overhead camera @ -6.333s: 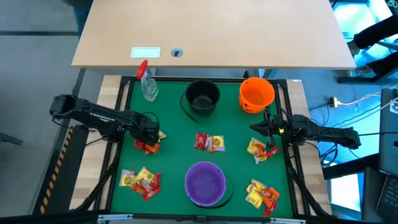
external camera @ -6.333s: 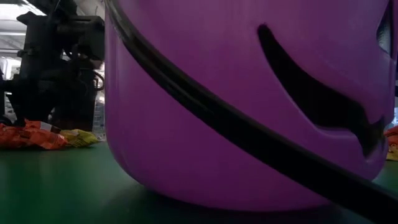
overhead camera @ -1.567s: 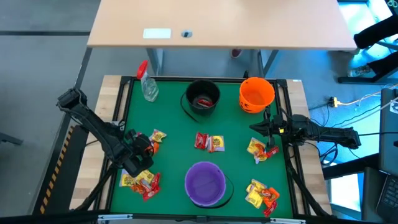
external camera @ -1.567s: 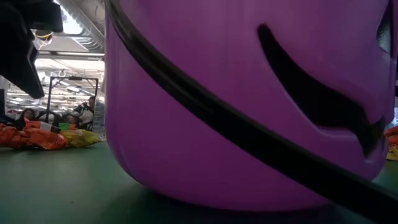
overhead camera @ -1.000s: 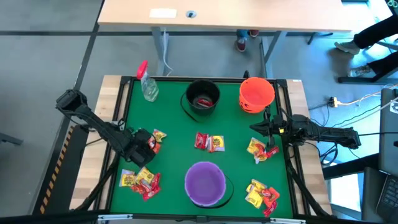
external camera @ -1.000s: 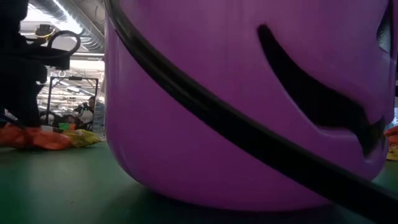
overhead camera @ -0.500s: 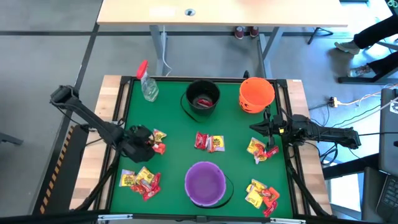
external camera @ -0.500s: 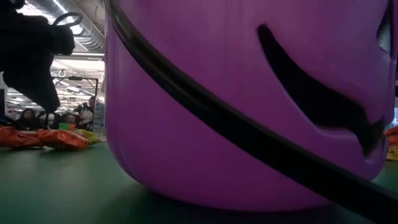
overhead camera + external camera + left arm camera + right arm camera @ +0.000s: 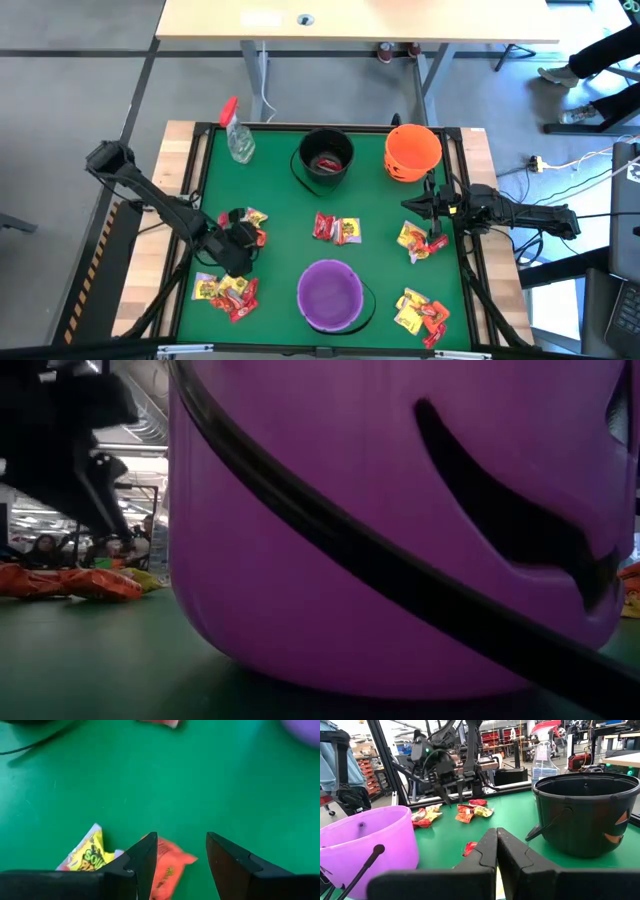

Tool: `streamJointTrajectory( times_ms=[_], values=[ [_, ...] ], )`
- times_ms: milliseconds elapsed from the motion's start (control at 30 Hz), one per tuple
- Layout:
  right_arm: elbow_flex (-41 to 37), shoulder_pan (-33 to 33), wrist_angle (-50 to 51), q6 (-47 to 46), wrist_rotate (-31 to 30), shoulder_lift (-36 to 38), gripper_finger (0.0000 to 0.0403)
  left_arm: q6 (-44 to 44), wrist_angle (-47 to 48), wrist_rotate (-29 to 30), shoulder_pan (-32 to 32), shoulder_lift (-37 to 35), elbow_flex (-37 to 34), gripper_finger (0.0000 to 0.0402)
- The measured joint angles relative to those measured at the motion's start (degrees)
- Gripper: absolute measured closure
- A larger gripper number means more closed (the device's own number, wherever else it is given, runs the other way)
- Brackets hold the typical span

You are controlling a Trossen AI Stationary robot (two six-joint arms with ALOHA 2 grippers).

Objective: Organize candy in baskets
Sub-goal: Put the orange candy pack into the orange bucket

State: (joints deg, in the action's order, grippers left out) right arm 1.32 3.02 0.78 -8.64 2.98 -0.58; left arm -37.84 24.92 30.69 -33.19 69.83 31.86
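My left gripper (image 9: pixel 245 240) hangs open over two candy packets at the table's left: a red one (image 9: pixel 167 867) lying under the gap close to one finger, and a yellow one (image 9: pixel 85 852) beside it. From across the table its fingers (image 9: pixel 451 795) stand above these packets (image 9: pixel 472 810) without touching them. More candy lies in heaps at the near left (image 9: pixel 225 290), centre (image 9: pixel 338 229) and right (image 9: pixel 420 240). The black basket (image 9: pixel 326 155) holds a red packet. The orange basket (image 9: pixel 413 150) and purple basket (image 9: pixel 330 295) stand upright. My right gripper (image 9: pixel 410 205) waits shut at the right.
A clear spray bottle (image 9: pixel 235 130) with a red trigger stands at the far left corner. A fourth candy heap (image 9: pixel 420 312) lies near right. The purple basket (image 9: pixel 400 520) fills the low view. Bare green mat lies between the heaps.
My left gripper dipped onto the left candy, then rose off it, rolled its wrist and shifted a little toward the near edge. A red packet now lies slightly apart from the yellow one.
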Motion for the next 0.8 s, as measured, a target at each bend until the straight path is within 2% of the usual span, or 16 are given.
streamJointTrajectory(
  times_ms=[200, 600, 800],
  values=[
    [-0.01, -0.01, 0.04, 0.0, -0.01, 0.01, 0.0393, 2.37, 1.2, -0.27, -0.14, 4.83, -0.01, 0.0245],
    [0.0, 0.0, 0.11, 0.0, 0.0, 0.0, 0.0393, 8.62, 6.62, -0.13, -0.06, 6.17, 0.02, 0.0245],
    [0.0, -0.01, 0.11, 0.0, 0.0, 0.0, 0.0393, 10.05, 4.64, -1.42, -0.09, 8.98, 0.04, 0.0245]
  ],
)
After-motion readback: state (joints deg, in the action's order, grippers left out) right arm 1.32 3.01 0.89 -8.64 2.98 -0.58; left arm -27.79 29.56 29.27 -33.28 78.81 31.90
